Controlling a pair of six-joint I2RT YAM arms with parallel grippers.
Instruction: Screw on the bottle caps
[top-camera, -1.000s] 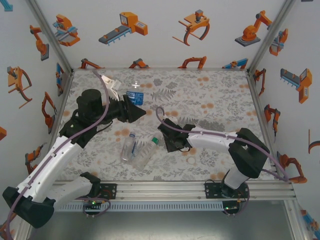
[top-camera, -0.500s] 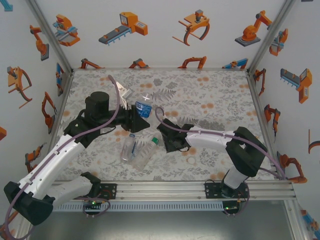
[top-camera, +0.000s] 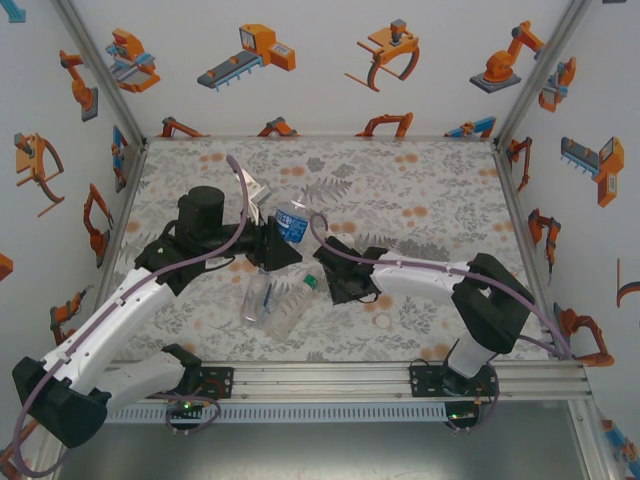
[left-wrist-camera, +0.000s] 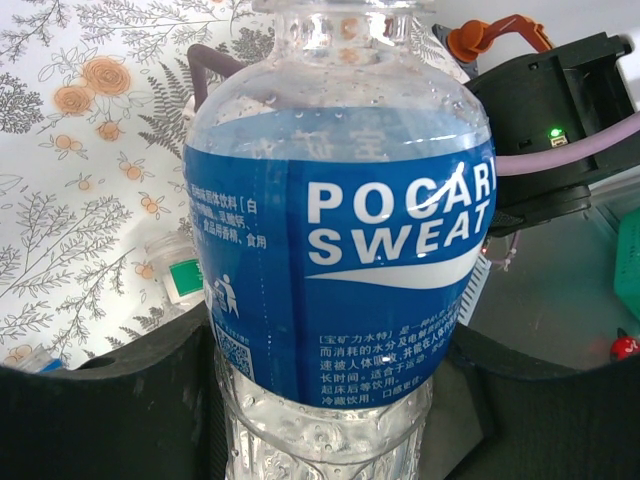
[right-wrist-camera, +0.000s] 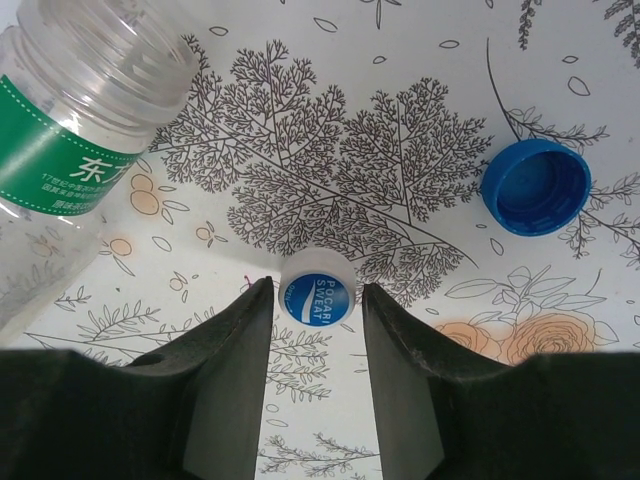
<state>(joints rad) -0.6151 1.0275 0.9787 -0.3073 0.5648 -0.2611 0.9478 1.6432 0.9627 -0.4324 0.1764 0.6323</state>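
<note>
My left gripper is shut on the clear bottle with the blue label band, holding it upright above the table. The bottle's neck is cut off by the top edge of the left wrist view. My right gripper is open and low over the table, with a white cap with a blue printed top lying between its fingertips, apart from both. A blue cap lies open side up to the right. Two more clear bottles lie side by side; one has a green label.
A small white ring-shaped cap lies on the floral table cover near the right arm's forearm. The right arm is close to the right of the held bottle. Walls enclose the table on the left, back and right.
The left arm has carried the blue-label bottle right and nearer, toward the right gripper and the lying bottles. The right arm has barely moved.
</note>
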